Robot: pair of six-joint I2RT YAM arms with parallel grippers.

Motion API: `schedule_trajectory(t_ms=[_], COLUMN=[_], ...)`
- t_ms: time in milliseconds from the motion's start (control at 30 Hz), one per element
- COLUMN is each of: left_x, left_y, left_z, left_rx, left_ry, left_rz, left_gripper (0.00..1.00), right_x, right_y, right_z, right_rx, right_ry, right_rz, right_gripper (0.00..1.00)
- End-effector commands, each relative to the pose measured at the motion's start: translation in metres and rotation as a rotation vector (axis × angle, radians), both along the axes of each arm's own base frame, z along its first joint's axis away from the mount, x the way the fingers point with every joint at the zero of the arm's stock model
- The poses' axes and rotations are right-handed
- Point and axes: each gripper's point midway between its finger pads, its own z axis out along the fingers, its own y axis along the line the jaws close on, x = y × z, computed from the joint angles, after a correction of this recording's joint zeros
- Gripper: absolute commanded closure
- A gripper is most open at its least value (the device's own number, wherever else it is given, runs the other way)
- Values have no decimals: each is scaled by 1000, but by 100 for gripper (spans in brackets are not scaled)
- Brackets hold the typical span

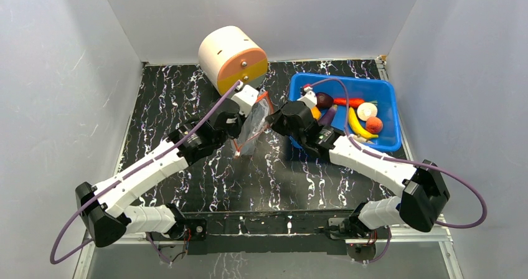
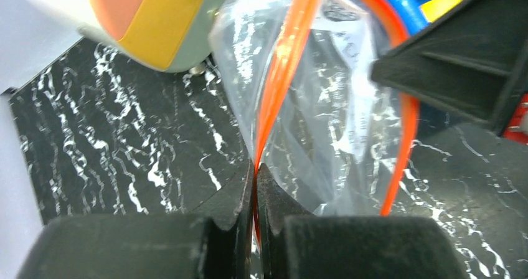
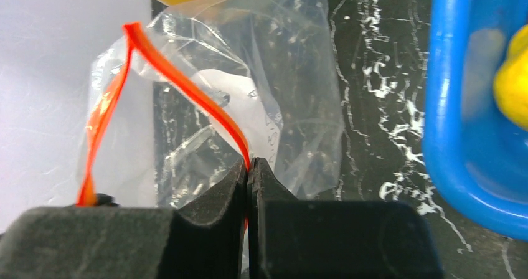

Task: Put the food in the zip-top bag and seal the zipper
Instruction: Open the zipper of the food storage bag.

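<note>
Left fingers: the left fingers (image 2: 248,185) are pressed together on the thin red-orange zipper strip (image 2: 283,67), pinching one lip of the mouth.
Right fingers: the right fingers (image 3: 241,179) are likewise clamped shut on the strip, on the opposite lip.
Bag: the small clear crinkly plastic zip-top bag (image 1: 252,129) hangs between the two arms, over about the middle of the black marbled surface (image 1: 187,92). Whether its lower end touches the surface cannot be told.
Mouth: the two lips bow apart into a loop in the right wrist view, so the bag looks open. The pull tab cannot be made out.
Contents: only a white printed label shows through the plastic, so the bag appears empty.
Food: the small plastic toy foods (image 1: 355,124) (banana, carrot, eggplant and round pieces) lie in the blue plastic bin (image 1: 389,89) at the far right corner.
Bystander: a cream-and-orange cylinder (image 1: 231,58) lies at the far edge, just behind the bag.
Why held so: one lip per arm probably spreads the mouth for loading.
Snag: with both arms occupied, one would likely have to let go to fetch food, and the limp mouth could sag closed.
</note>
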Motion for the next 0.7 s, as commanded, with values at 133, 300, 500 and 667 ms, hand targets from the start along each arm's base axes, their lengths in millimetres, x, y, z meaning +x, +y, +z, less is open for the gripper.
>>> schedule_trajectory(t_ms=[133, 300, 500, 667], left_x=[1, 5, 8, 8], left_y=[43, 63, 69, 79], left_z=[30, 32, 43, 41], left_rx=[49, 87, 127, 174], left_ry=[-96, -129, -226, -269], left_rz=[164, 275, 238, 251], left_gripper=[100, 100, 100, 100], right_x=[-11, -17, -31, -29], right_y=[-9, 14, 49, 38], right_z=[-1, 17, 45, 65], right_rx=[2, 67, 84, -4], right_ry=[-2, -2, -149, -256], right_rz=[22, 128, 394, 415], right_gripper=[100, 100, 71, 53])
